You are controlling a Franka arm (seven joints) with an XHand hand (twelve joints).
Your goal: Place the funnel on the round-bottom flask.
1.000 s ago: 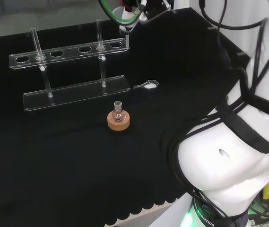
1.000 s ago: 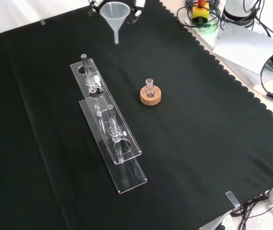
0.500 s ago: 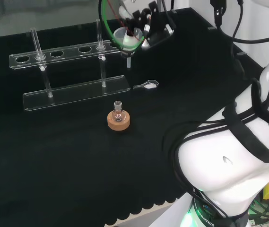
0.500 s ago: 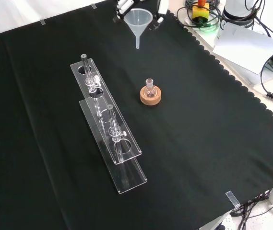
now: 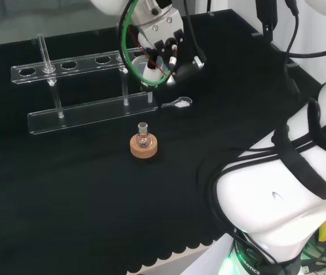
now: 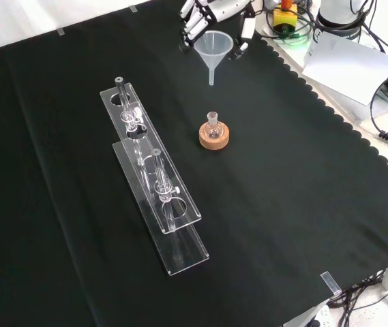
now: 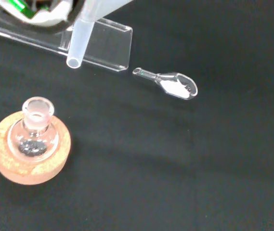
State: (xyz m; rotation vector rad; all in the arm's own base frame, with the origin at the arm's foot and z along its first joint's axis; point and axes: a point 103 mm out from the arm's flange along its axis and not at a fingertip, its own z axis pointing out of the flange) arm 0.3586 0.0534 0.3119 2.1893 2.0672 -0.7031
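A small round-bottom flask (image 5: 144,135) stands upright on a cork ring (image 5: 144,148) in the middle of the cloth, its neck open. The hand (image 5: 165,39) hangs above and beyond it, shut on a translucent funnel (image 5: 149,67). In the front view the hand (image 6: 195,17) grips the funnel (image 6: 213,46) by its cone, stem pointing down, up the picture from the flask (image 6: 213,123) and its cork ring (image 6: 214,138). The wrist view shows the funnel stem (image 7: 79,38) off to one side of the flask mouth (image 7: 36,108), not over it.
A clear test tube rack (image 5: 85,86) holding glass tubes stands to the left in the head view, and it reads as the long rack (image 6: 154,178) in the front view. A small clear scoop (image 5: 178,103) with white powder lies near the rack's end, also close in as the scoop (image 7: 172,85).
The hand has carried the funnel down and closer to the flask: lower in the head view, rightward and lower in the front view. Flask, rack and scoop stayed put.
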